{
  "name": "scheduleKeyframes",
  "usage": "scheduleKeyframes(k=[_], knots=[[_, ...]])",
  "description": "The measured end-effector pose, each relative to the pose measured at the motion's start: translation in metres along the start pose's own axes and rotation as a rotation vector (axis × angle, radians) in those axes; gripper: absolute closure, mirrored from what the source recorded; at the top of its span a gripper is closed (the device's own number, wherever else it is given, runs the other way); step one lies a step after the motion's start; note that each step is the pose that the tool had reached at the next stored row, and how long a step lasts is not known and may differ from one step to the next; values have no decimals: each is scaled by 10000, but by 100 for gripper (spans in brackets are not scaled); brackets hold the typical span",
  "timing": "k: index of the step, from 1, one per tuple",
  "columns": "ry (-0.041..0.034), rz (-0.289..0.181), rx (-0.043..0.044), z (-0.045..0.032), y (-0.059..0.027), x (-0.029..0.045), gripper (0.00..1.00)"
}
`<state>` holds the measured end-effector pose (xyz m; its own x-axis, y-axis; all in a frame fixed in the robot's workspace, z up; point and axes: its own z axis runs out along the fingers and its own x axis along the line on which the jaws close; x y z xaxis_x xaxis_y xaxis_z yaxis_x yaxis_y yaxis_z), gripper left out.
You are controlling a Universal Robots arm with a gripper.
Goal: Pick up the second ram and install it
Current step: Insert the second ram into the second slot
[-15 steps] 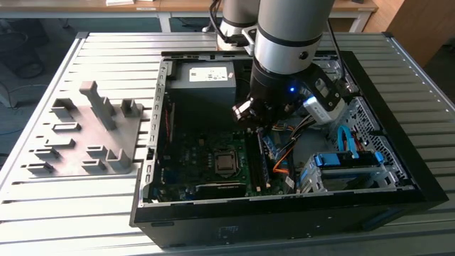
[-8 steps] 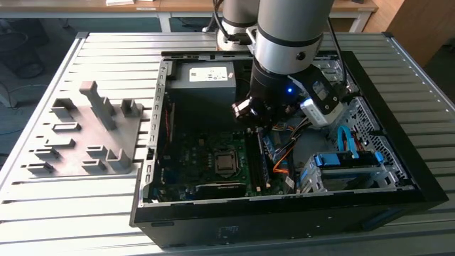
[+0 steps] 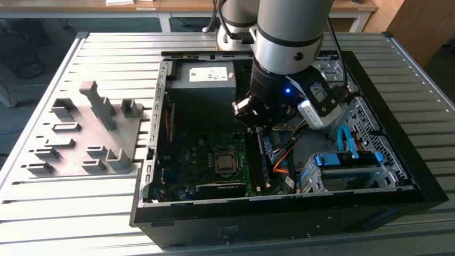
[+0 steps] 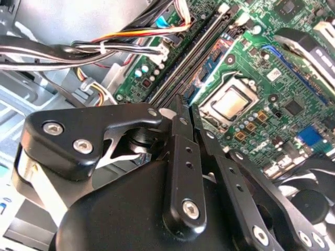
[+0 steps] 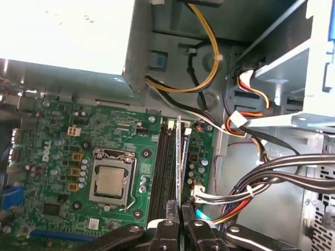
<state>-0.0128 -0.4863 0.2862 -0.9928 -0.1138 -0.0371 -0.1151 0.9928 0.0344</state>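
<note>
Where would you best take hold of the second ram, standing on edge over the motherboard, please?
Pinch its two flat faces at the upper long edge, coming from above: the second ram stands thin and upright over the slots, with cables close beside. The gripper grips it this way.

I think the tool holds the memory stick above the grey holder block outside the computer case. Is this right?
Not quite. The tool holds the memory stick, but inside the computer case, over the memory slots beside the processor socket; the first wrist view shows it.
</note>
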Motion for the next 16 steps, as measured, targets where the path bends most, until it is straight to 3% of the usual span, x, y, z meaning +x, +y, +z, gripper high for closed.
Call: scheduleKeyframes(k=[16], knots=[[-44,1272,47,4,0,0,86]])
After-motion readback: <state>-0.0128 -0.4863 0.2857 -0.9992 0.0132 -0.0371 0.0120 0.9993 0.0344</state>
